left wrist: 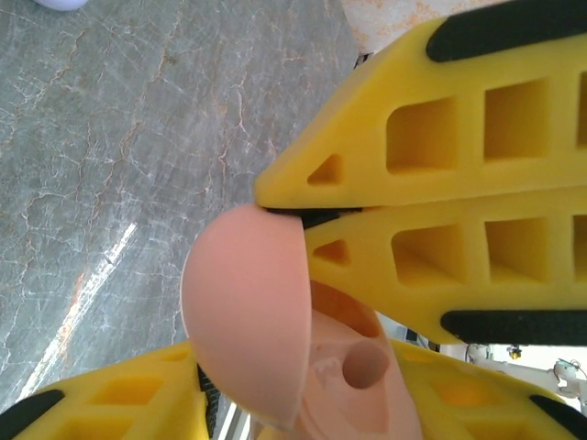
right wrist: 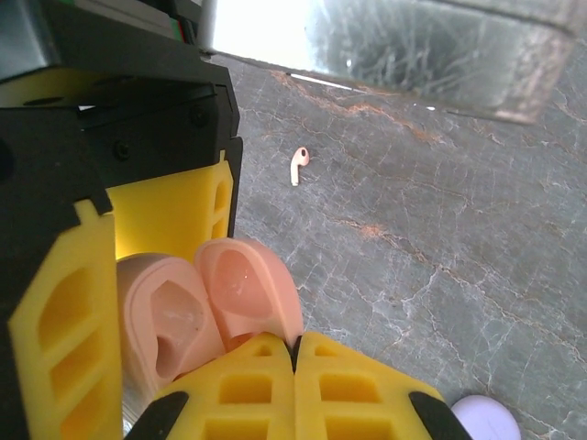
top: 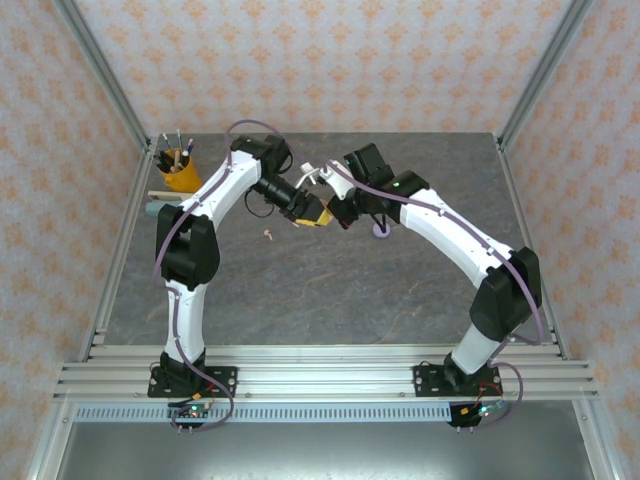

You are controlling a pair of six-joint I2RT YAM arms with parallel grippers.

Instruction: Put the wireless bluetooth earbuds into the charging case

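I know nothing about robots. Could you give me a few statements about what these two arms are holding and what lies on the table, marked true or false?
1. The left pincer and the right pincer both grip a pink case. True.
2. The pink case is shut. False: its lid stands open.
3. A small pale earbud lies loose on the table. True.
4. The purple case hangs in the air. False: it rests on the table.
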